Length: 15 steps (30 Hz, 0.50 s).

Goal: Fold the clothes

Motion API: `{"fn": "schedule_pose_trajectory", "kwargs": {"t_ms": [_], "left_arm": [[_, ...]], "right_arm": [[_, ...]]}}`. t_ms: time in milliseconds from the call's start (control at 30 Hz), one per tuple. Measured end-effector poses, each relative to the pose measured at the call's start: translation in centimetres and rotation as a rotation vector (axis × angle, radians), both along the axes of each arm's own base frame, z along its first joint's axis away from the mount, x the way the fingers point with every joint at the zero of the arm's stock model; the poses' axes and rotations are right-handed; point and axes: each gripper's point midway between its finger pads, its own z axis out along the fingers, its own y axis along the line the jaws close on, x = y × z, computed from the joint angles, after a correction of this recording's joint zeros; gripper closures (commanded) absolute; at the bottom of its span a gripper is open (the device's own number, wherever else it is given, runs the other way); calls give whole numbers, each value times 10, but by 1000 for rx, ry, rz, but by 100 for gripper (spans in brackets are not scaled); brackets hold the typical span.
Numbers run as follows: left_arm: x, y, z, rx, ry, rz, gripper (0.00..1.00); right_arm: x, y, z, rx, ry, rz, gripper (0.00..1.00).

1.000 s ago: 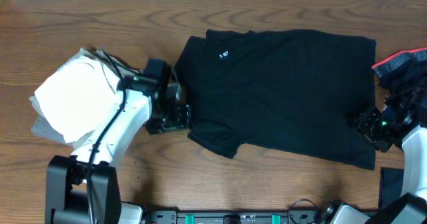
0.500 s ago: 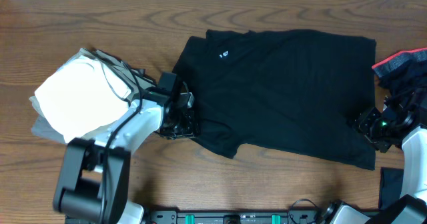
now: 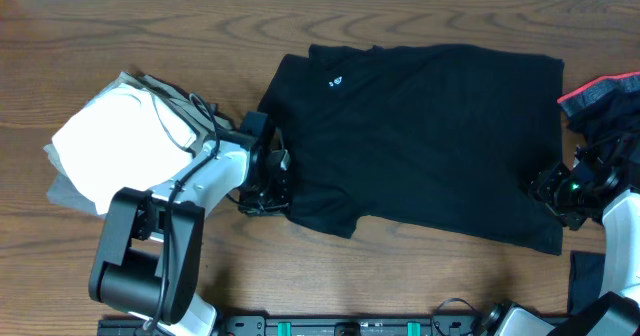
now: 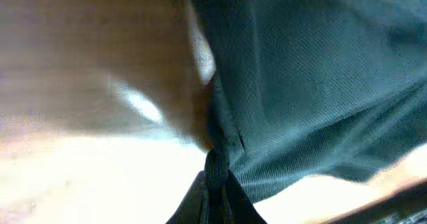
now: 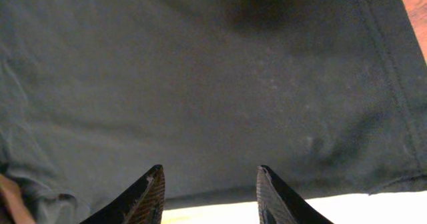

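A black short-sleeved T-shirt [image 3: 430,126] with a small white logo [image 3: 336,80] lies spread flat on the wooden table. My left gripper [image 3: 274,182] is at the edge of its left sleeve. In the left wrist view the left gripper [image 4: 215,184] is shut on that edge of the black fabric [image 4: 320,84]. My right gripper [image 3: 546,188] hovers over the shirt's lower right corner. In the right wrist view the right gripper [image 5: 210,177] stands open, with the shirt's hem [image 5: 213,71] just beyond its fingertips [image 5: 155,179] and nothing pinched.
A stack of folded white and grey clothes [image 3: 105,151] sits at the left, close behind my left arm. A crumpled black garment with a red edge [image 3: 600,96] lies at the right edge. Another dark piece [image 3: 588,276] lies near the front right corner.
My left gripper has moved right onto the sleeve's edge and shut on the fabric. The right arm and the shirt's body have not moved.
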Motion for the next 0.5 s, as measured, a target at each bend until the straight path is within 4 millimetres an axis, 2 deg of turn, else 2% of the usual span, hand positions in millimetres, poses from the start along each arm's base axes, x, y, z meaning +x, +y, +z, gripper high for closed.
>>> {"fn": "schedule_pose_trajectory", "kwargs": {"t_ms": [133,333,500], "left_arm": [[-10,3,24,9,30,1,94],[-12,4,61,-12,-51,45,94],[-10,3,75,-25,-94,84,94]], "right_arm": [[-11,-1,-4,-14,51,-1,49],[-26,-8,-12,-63,131,-27,43],[-44,-14,-29,-89,211,-84,43]]}}
